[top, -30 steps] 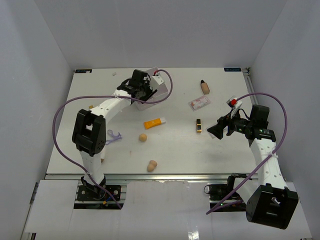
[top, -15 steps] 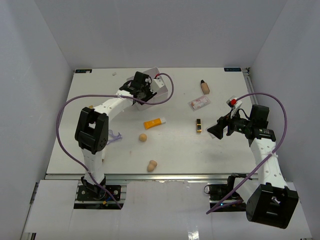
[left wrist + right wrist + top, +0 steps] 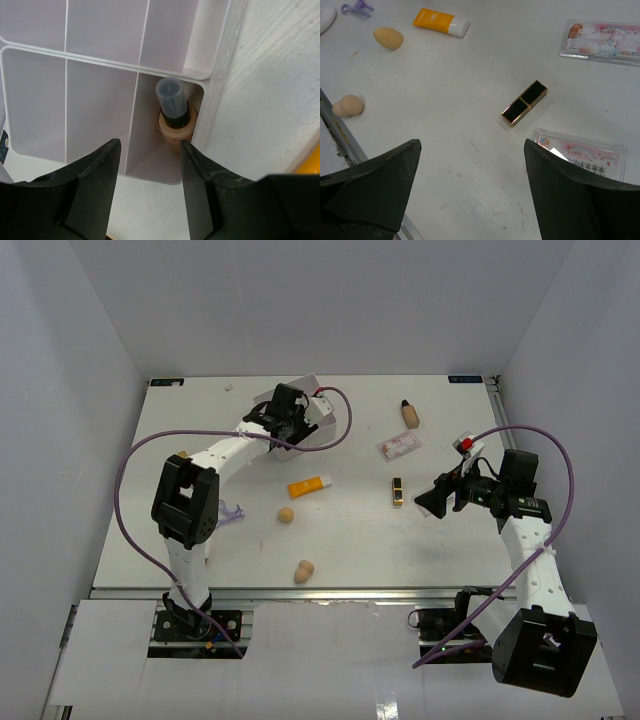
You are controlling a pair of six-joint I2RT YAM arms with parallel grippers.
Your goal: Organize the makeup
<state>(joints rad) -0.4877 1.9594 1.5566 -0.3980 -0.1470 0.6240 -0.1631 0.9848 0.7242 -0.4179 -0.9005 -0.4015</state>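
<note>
1. Left gripper (image 3: 150,150): we find it over the white box (image 3: 220,75), jaws parted, empty. The skin-tone bottle (image 3: 172,107) sits in the box's corner compartment, just beyond the fingertips.
2. Well right of the box: black-gold lipstick (image 3: 524,102) under the right gripper (image 3: 470,150), jaws wide.

orange tube (image 3: 440,22) upper left, white cap. 2 sponges (image 3: 388,38) at left: beige. lipstick (image 3: 524,103) centre: glossy black, gold trim. 2 packets (image 3: 602,42) at right: clear, pink print. clip (image 3: 357,7) purple. bottle (image 3: 175,117) skin-tone, dark cap. box (image 3: 100,75) white.
</note>
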